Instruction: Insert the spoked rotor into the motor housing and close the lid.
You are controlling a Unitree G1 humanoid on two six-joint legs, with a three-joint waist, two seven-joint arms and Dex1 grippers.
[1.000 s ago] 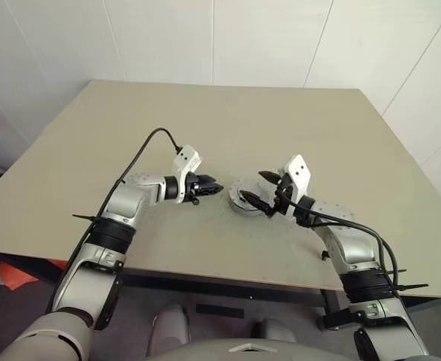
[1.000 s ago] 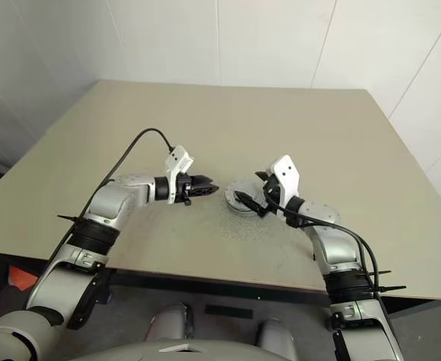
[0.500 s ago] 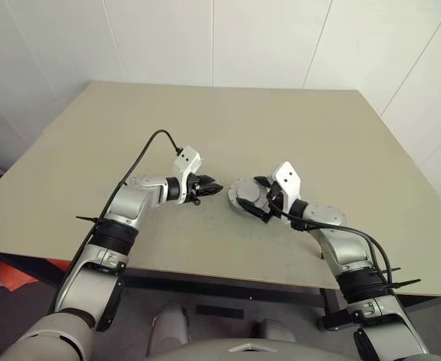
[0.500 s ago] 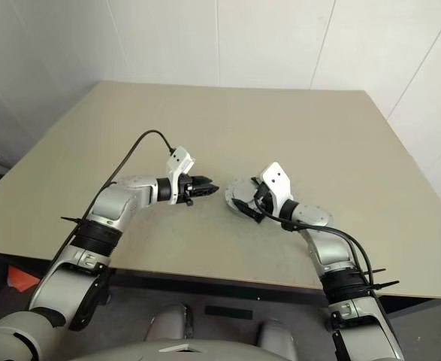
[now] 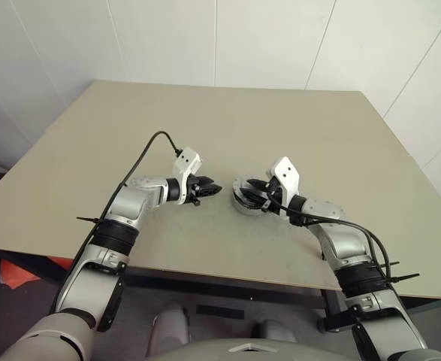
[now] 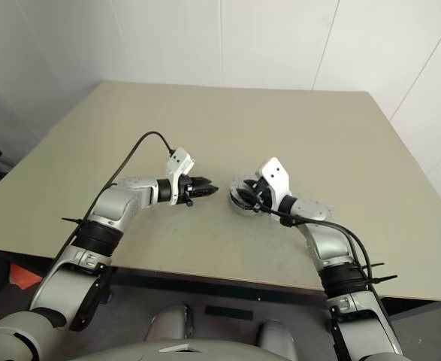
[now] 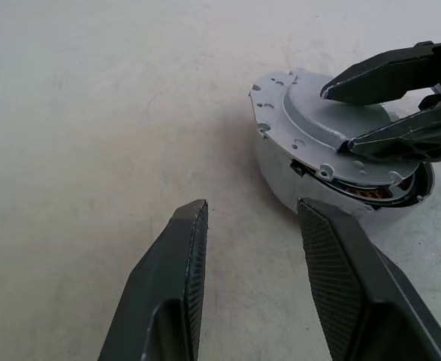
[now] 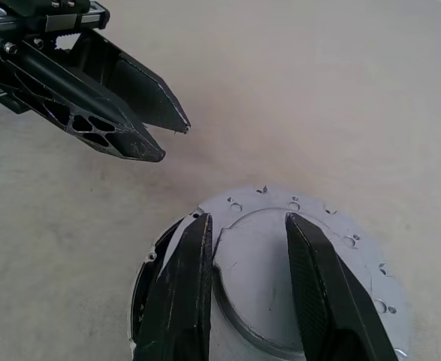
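the right tool [image 8: 243, 248] lies over the lid [image 7: 318, 124], part closed but not gripping its raised centre; the lid sits tilted and offset on the housing [image 7: 280, 177]. the left tool [image 7: 250, 226] waits half open and empty just beside.

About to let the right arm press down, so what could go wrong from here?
The lid sits tilted and off-centre on the housing, windings showing at one side; pressing could jam it. The right gripper only lies over the lid, not gripping it, and may slip. The left gripper stands open beside the housing, which could slide.
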